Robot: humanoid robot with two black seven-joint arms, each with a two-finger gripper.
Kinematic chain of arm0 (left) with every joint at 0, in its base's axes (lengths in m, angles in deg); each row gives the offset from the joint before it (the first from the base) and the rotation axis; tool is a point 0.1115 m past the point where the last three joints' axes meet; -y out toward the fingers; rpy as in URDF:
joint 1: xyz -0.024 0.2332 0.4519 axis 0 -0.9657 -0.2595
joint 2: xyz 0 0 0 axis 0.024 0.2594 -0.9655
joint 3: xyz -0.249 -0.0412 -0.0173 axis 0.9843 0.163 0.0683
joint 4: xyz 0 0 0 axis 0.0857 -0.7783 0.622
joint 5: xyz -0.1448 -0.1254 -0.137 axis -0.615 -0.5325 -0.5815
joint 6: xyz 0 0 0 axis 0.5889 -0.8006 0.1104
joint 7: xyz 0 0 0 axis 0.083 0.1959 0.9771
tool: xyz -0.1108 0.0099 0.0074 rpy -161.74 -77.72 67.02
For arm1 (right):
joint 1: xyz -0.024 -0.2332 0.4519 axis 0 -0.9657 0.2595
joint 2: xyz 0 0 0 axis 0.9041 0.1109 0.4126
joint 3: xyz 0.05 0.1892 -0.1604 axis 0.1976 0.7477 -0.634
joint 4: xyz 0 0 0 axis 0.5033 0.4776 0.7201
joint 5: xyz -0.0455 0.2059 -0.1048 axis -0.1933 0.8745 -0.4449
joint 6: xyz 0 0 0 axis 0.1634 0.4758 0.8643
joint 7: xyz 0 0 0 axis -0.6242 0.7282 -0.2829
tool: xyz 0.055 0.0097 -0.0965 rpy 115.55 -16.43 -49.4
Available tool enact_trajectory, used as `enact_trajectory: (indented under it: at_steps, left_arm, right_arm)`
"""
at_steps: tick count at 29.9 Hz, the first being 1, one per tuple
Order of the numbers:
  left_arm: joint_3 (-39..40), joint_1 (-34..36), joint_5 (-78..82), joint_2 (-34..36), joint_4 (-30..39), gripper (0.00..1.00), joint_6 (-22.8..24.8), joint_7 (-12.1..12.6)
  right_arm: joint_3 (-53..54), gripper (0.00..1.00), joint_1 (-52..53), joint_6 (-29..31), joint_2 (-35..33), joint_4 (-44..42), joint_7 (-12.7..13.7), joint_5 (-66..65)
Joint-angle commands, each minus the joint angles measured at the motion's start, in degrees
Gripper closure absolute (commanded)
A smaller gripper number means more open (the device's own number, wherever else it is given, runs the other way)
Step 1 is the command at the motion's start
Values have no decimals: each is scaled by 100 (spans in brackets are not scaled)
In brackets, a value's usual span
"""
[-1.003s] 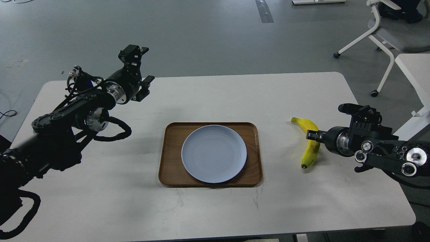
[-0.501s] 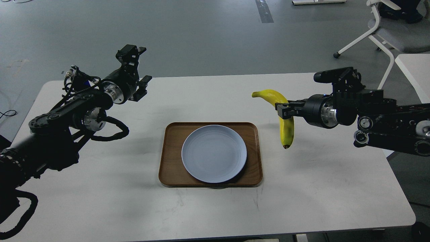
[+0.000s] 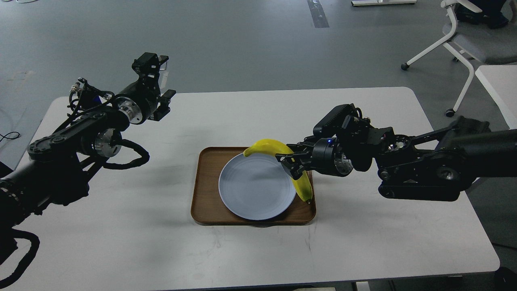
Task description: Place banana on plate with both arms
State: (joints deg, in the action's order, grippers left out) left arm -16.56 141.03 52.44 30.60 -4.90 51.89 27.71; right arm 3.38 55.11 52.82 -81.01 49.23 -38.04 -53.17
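Observation:
The yellow banana (image 3: 268,146) is held in my right gripper (image 3: 291,165), which is shut on its middle. The banana arcs over the far right rim of the pale blue-grey plate (image 3: 254,188), its dark tip down by the plate's right edge, its stem end pointing left. The plate lies on a brown wooden tray (image 3: 206,190) at the table's centre. My left gripper (image 3: 158,83) is open and empty, raised above the table's far left, well away from the plate.
The white table (image 3: 363,242) ends close to the front and right. A white-framed office chair (image 3: 464,36) stands on the floor at the far right, and another white surface (image 3: 499,85) sits beside it.
My right gripper lifted the banana off the table's right side and carried it left and down to the plate's right rim. My left arm drifted slightly left and back.

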Motion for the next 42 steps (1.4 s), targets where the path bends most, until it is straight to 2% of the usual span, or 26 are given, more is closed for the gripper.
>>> enact_trajectory:
  at_steps: [1,11,12,13,14,15,16,21,31,34,39,42]
  left_arm:
    - [3,-37,0,67,-1,2,0,1]
    - [3,-55,0,278,-1,2,35,-8]
    - [3,-55,0,278,-1,2,35,-8]
    - [3,-55,0,278,-1,2,35,-8]
    - [3,-55,0,278,8,2,35,-17]
    - [3,-73,0,278,-1,2,35,-8]
    - [3,-73,0,278,-1,2,44,-8]
    - [3,-64,0,286,-1,2,53,-8]
    - [-6,-38,0,269,8,2,53,1]
    - [-6,-38,0,251,34,2,44,1]
    - [-6,-38,0,216,43,2,44,1]
    - [3,-38,0,199,70,2,53,1]
  right_arm:
    - [-171,100,36,35,370,-294,0,9]
    - [-225,100,-16,53,749,-576,-27,105]
    - [-225,96,-16,53,767,-603,-27,114]
    - [-172,72,-16,44,767,-603,-18,123]
    - [-146,57,-16,35,767,-603,-1,132]
    - [-85,26,1,26,775,-620,26,228]
    - [-32,6,1,26,775,-629,26,420]
    - [109,1,19,61,775,-612,35,1255]
    - [390,1,107,17,539,-725,35,1354]
    - [1171,1,-25,17,301,-1068,52,1485]
    - [2164,1,-630,-53,99,-1578,35,2705]
    - [3692,1,-1412,-9,-156,-1587,43,3997]
